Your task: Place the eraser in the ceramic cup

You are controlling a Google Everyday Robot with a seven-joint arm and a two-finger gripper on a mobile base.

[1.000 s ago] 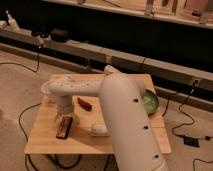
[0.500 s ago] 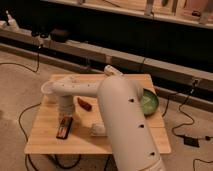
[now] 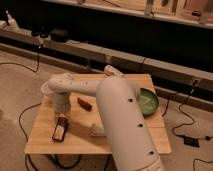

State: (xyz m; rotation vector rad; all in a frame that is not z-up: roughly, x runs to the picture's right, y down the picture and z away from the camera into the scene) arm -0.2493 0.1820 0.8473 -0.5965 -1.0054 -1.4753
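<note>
White arm (image 3: 120, 115) sets its tool (image 3: 62, 119) over dark, orange-edged eraser (image 3: 60, 130); green bowl (image 3: 148, 101); tan table (image 3: 44, 139).

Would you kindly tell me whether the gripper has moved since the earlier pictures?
Yes. The gripper has shifted slightly sideways, judged against the red-brown oblong thing beside it, and is shut on the far end of the eraser.

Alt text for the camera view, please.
A white robot arm reaches over a wooden table, its gripper shut at the far end of the eraser. The ceramic cup stands beyond, the green bowl near the table's right edge.
</note>
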